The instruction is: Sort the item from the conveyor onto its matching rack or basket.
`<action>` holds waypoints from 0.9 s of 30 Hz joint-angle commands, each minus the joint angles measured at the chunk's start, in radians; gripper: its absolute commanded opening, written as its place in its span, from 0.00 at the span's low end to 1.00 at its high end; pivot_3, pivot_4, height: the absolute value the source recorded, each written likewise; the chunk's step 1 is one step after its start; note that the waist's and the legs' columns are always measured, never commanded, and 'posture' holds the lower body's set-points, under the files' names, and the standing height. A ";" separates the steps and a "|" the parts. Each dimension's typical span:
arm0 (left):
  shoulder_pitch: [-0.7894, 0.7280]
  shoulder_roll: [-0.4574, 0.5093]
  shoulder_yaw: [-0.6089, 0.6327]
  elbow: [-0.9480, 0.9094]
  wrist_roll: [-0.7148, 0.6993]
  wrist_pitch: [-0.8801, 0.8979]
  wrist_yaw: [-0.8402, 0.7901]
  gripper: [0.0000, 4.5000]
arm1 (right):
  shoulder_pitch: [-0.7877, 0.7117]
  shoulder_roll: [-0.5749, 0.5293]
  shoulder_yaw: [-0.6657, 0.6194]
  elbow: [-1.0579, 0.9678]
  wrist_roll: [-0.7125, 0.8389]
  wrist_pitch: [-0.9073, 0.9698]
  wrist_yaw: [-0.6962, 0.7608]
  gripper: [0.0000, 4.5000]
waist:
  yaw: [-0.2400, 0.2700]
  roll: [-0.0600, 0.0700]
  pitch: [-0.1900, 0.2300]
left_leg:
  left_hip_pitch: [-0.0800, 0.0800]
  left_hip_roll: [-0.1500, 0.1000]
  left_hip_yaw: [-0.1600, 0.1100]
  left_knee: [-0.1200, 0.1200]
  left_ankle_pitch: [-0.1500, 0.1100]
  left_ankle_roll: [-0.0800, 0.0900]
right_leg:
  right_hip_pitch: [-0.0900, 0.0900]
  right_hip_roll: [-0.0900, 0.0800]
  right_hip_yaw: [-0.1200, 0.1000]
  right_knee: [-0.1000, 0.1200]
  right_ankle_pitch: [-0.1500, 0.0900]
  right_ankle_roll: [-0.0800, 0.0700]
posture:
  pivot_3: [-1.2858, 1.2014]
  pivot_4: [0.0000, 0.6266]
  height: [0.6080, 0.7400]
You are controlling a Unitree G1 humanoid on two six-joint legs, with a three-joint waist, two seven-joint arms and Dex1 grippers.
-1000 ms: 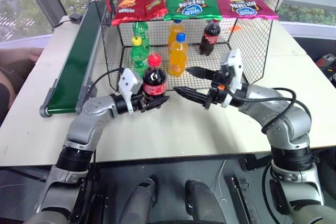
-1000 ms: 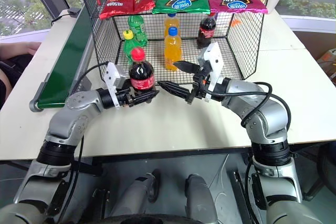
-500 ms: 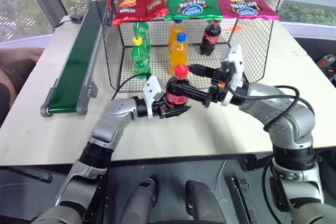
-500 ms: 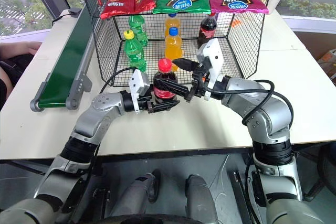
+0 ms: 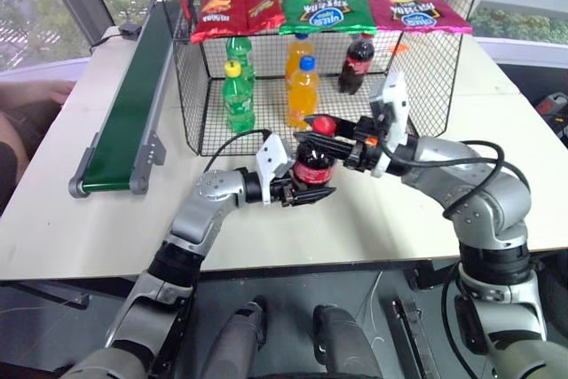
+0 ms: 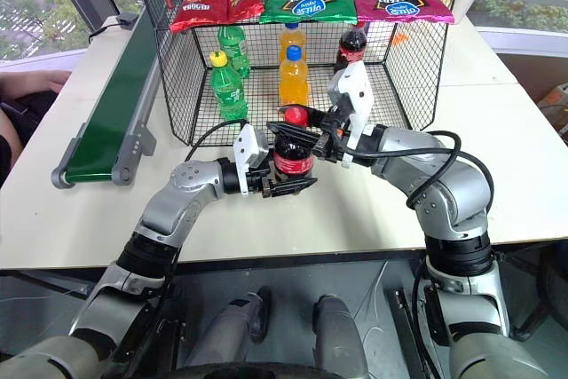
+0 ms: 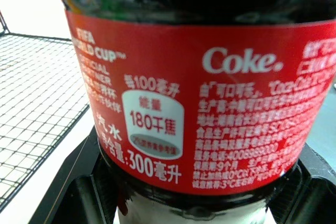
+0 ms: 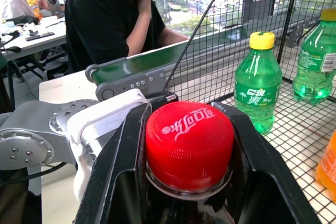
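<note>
conveyor [image 5: 124, 117]: far left on the table [image 5: 53, 219]
wire cage [image 5: 417, 64]: right of the conveyor, far centre
soda bottles [image 5: 302, 90]: inside the cage
cola bottle [image 5: 312, 159]: near the cage's front
chip bags [image 5: 324, 2]: atop the cage

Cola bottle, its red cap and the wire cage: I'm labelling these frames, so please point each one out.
cola bottle [image 7: 199, 103], left wrist view, on its red label.
red cap [image 8: 189, 137], right wrist view, on its top.
wire cage [image 6: 173, 68], right eye view, on its left mesh wall.
</note>
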 commanded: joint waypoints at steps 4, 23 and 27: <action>-0.023 -0.013 0.038 -0.048 0.016 -0.054 0.054 0.64 | -0.030 0.004 -0.021 -0.006 -0.010 -0.013 -0.038 0.27 | 0.000 0.000 0.000 | 0.000 0.000 0.000 0.000 0.000 0.000 | 0.000 0.000 0.000 0.000 0.000 0.001 | 0.52 0.24 0.98; 0.054 -0.024 0.105 -0.117 -0.011 -0.025 0.184 0.97 | -0.085 0.035 -0.039 0.091 -0.086 -0.074 -0.115 0.27 | 0.001 0.000 0.000 | 0.001 -0.001 0.000 0.002 0.000 0.000 | 0.000 0.000 0.000 0.004 0.001 0.002 | 0.52 0.24 0.98; 0.051 -0.020 0.099 -0.115 0.007 -0.025 0.193 0.97 | -0.087 0.041 -0.042 0.096 -0.092 -0.078 -0.119 0.27 | 0.000 0.000 0.000 | 0.001 0.000 0.000 0.002 0.000 0.000 | 0.000 0.000 0.000 0.004 0.001 0.002 | 0.52 0.24 0.98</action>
